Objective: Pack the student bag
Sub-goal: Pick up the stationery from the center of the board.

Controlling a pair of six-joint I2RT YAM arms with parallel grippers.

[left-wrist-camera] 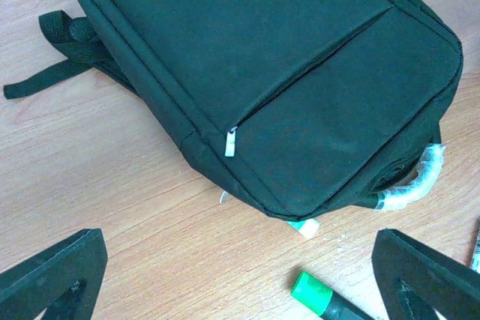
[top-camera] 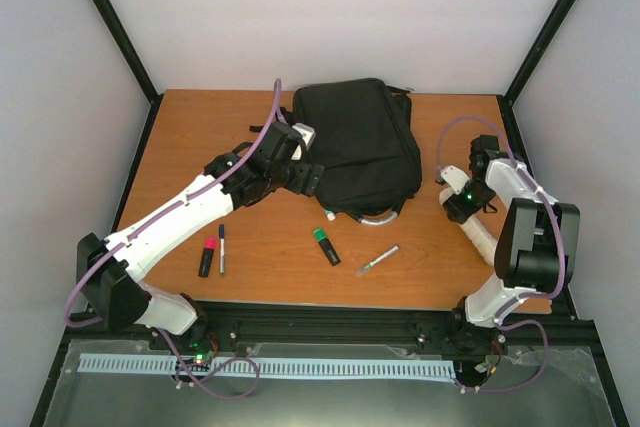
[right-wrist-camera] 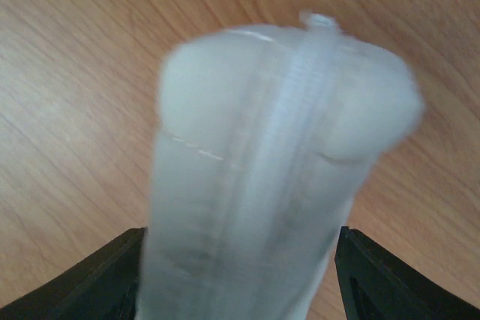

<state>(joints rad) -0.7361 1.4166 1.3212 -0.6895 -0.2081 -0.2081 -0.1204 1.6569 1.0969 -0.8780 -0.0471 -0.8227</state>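
Student bag (top-camera: 360,142) lies flat, mid-far on the surface (top-camera: 200,147), long axis running roughly away from the arms. Left claw (top-camera: 312,179) — spread wide, empty — sits at its left edge, the nearer one. Right claw (right-wrist-camera: 240,275) straddles a white pouch (right-wrist-camera: 277,133) off to the right — whether it grips cannot be told.

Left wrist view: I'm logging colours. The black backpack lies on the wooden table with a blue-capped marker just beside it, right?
No, green-capped, not blue-capped. The left wrist view shows the black backpack lying on the wooden table with the green-capped marker just beside it.
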